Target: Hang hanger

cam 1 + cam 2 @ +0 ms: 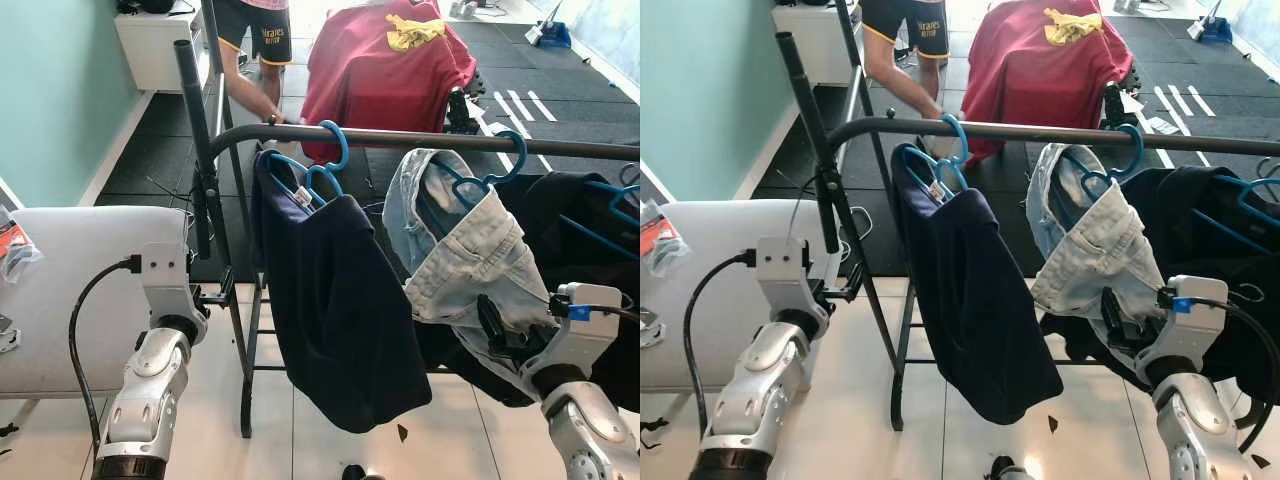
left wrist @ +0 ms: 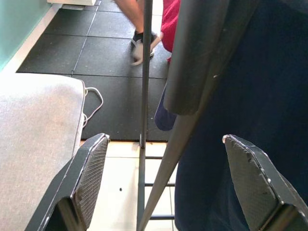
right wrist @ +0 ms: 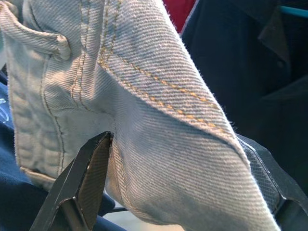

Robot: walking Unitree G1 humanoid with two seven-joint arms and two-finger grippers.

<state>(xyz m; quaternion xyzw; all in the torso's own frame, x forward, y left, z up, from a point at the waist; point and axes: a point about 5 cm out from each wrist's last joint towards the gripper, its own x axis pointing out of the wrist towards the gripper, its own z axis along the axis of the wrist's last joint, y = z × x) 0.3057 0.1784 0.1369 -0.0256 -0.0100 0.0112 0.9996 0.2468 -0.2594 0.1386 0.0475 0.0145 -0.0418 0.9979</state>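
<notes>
Hanger, a blue plastic one, is hooking over the grey clothes rail and is holding up a pale blue denim garment. It is sitting on the rail to the right of another blue hanger, which is carrying a dark navy garment. More dark clothes are hanging further right along the rail, on another blue hanger.

The right gripper is reaching up under the rail and its two black fingers are standing apart, one on each side of a fold of the denim garment. The cloth is lying between them, but I cannot tell if they are squeezing it.

The left gripper is pointing at the left end of the rail, near the black upright pole of the rack. Its fingers are spread wide with the rack's slanted grey bar, a thin upright leg of the rack and the edge of the dark navy garment between them.

Behind the rail, a person's legs are standing on the black floor mats, beside something draped in a red cloth with a yellow rag on top. A grey cushioned seat is sitting left of the rack, below the rail.
</notes>
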